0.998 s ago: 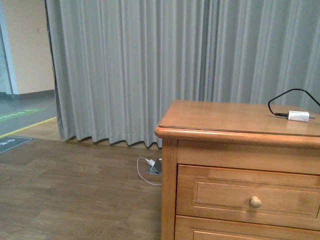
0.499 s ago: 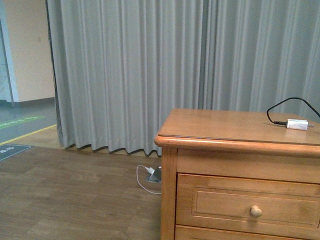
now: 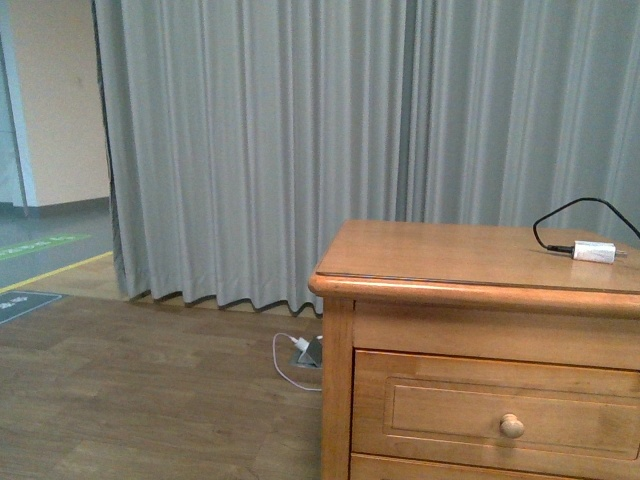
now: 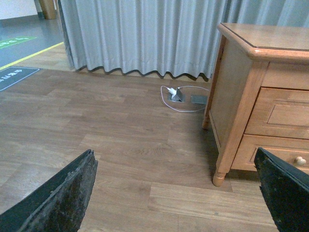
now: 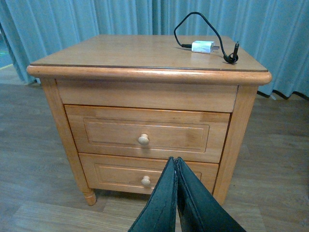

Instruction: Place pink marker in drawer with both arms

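A honey-brown wooden cabinet (image 5: 145,72) stands on the brown wood floor (image 4: 111,145) in front of long grey curtains (image 3: 300,140). Its top wide wooden drawer with a small round knob (image 5: 143,139) is pushed all the way in. A matching drawer (image 5: 144,181) sits right under it, pushed in too.

On the cabinet top, near the back, lies a small white charger block (image 5: 203,46) with a looping black cable (image 5: 193,26).

The bright pink marker does not show in any view, so I cannot tell where it is.

The left black gripper (image 4: 178,193) has its two fingers spread very wide, with nothing between them. The right black gripper (image 5: 176,193) has its fingers pressed tight together, holding nothing, and points at the cabinet's front.

A white cord (image 4: 186,92) lies on the floor by the curtain.
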Action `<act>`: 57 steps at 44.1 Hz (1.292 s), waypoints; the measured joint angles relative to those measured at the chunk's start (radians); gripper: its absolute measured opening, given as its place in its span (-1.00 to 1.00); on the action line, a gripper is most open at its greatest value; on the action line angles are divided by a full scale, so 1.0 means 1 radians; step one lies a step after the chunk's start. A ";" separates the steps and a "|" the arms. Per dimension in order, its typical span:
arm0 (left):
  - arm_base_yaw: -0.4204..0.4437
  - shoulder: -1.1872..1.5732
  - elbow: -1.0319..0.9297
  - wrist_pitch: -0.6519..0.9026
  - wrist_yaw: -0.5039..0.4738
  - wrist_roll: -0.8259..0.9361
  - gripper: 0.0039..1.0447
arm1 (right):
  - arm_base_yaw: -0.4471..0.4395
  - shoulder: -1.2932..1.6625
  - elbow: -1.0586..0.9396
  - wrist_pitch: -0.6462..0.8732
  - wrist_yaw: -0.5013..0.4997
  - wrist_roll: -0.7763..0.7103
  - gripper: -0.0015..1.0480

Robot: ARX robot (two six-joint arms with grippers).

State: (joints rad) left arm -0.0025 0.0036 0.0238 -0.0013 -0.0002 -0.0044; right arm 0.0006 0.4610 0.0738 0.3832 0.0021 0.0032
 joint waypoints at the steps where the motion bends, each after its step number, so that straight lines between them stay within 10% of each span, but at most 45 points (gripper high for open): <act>1: 0.000 0.000 0.000 0.000 0.000 0.000 0.89 | 0.000 -0.008 -0.003 -0.005 0.000 0.000 -0.97; 49: 0.000 0.000 0.000 0.000 0.000 0.000 0.89 | 0.000 -0.457 -0.068 -0.382 -0.001 -0.002 -0.96; 57: 0.000 0.000 0.000 0.000 0.000 0.000 0.89 | 0.000 -0.457 -0.068 -0.382 -0.001 -0.002 -0.31</act>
State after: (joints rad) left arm -0.0025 0.0036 0.0238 -0.0013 -0.0002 -0.0040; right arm 0.0006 0.0044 0.0059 0.0013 0.0013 0.0010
